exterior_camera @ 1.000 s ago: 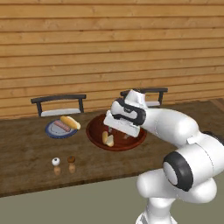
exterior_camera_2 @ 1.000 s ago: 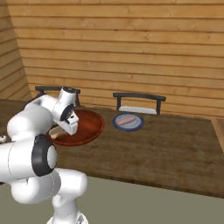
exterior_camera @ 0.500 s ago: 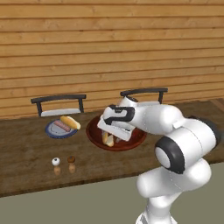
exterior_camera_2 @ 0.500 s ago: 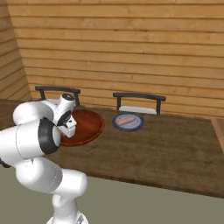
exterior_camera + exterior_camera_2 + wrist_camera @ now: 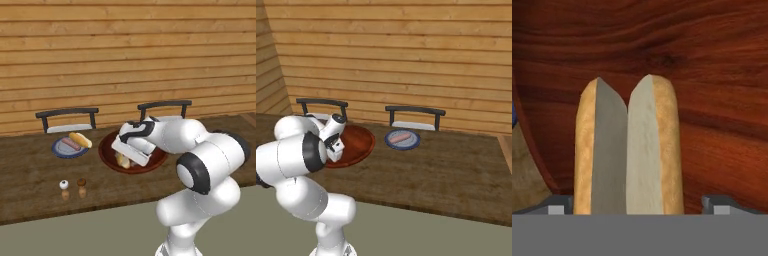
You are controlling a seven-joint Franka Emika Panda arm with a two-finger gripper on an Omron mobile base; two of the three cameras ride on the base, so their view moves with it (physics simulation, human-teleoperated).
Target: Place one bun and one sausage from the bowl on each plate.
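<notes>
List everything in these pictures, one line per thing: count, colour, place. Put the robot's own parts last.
Table: one, dark brown wood, in front of the plank wall.
Bowl: one, reddish-brown, mid-table.
Bun in the bowl: one, golden-tan, split open, lying between the fingertips.
Left plate: one, blue-rimmed, left of the bowl, holding a sausage and a bun.
Right plate: one, blue-rimmed, right of the bowl, holding a sausage.
Shakers: two, one white-topped, one brown-topped, near the front edge.
Chairs: two, dark backs, behind the table.
Arm: one, white, reaching over the bowl.
Gripper: one, open, low over the bun in the bowl.
</notes>
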